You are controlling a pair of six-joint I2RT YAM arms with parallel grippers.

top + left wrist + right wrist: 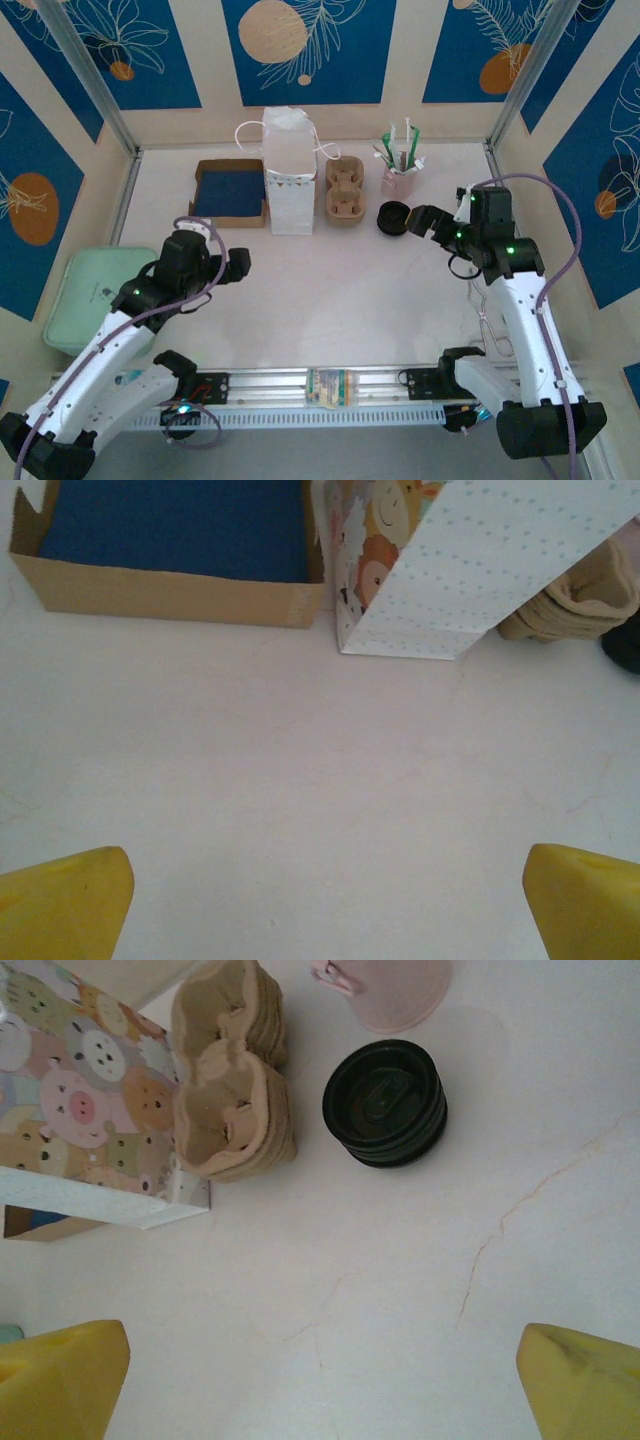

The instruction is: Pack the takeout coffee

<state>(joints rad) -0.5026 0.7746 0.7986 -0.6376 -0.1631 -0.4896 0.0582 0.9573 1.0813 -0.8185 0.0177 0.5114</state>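
Observation:
The takeout coffee is out of view. A white paper bag (290, 172) with string handles stands upright at the back middle; its cartoon-animal side (70, 1090) and dotted side (450, 570) face the wrist cameras. My left gripper (236, 265) hovers open over bare table in front of the bag, yellow fingertips (60, 905) wide apart around nothing. My right gripper (420, 220) is open too, fingertips (580, 1385) spread, just right of a stack of loose black lids (385, 1103).
A cardboard box with a blue lining (228, 192) sits left of the bag. Stacked pulp cup carriers (345, 190) stand to its right. A pink cup of utensils (398, 180) is behind the lids (393, 217). A pale green container (85, 300) lies at the left edge.

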